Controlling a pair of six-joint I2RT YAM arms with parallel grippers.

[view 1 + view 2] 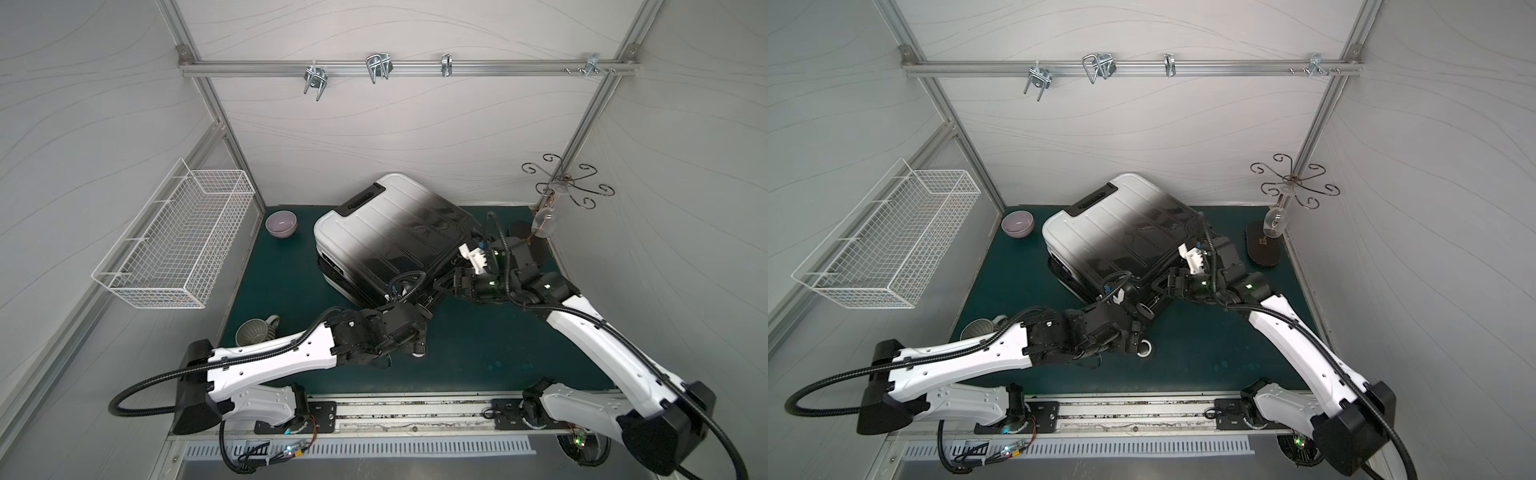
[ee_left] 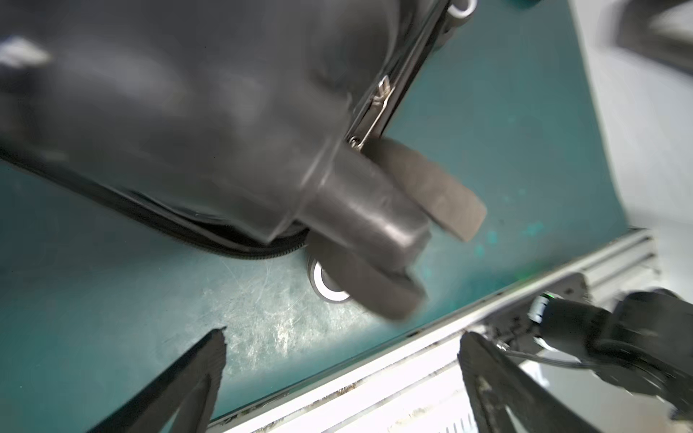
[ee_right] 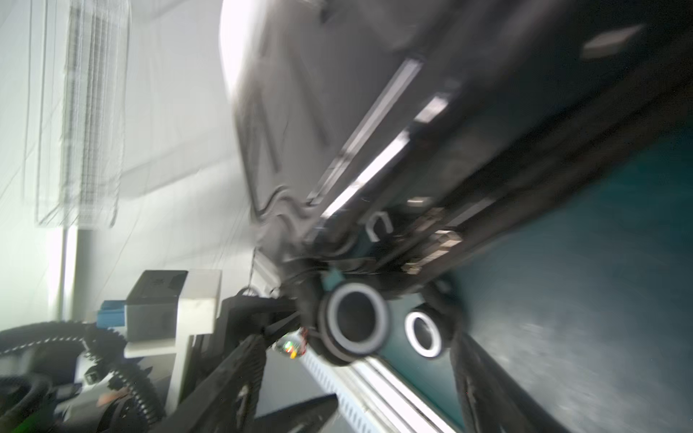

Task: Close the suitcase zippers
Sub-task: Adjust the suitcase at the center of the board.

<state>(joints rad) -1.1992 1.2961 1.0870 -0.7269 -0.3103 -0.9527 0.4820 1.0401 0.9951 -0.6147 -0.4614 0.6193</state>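
Left wrist view: left gripper (image 2: 343, 335) fingers wide, empty. Right gripper (image 3: 356, 337) also wide, empty. Risk: grab misses zippers (image 2: 380, 101), shoves suitcase (image 2: 187, 112) toward tabletop (image 2: 506, 131) near edge.

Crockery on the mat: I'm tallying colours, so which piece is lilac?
The bowl at the back left corner of the mat; the ribbed mug by the left arm is grey.

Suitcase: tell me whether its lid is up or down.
Down. In a top view the suitcase lies flat, upper shell resting on the lower; whether the zippers are shut, cannot tell.
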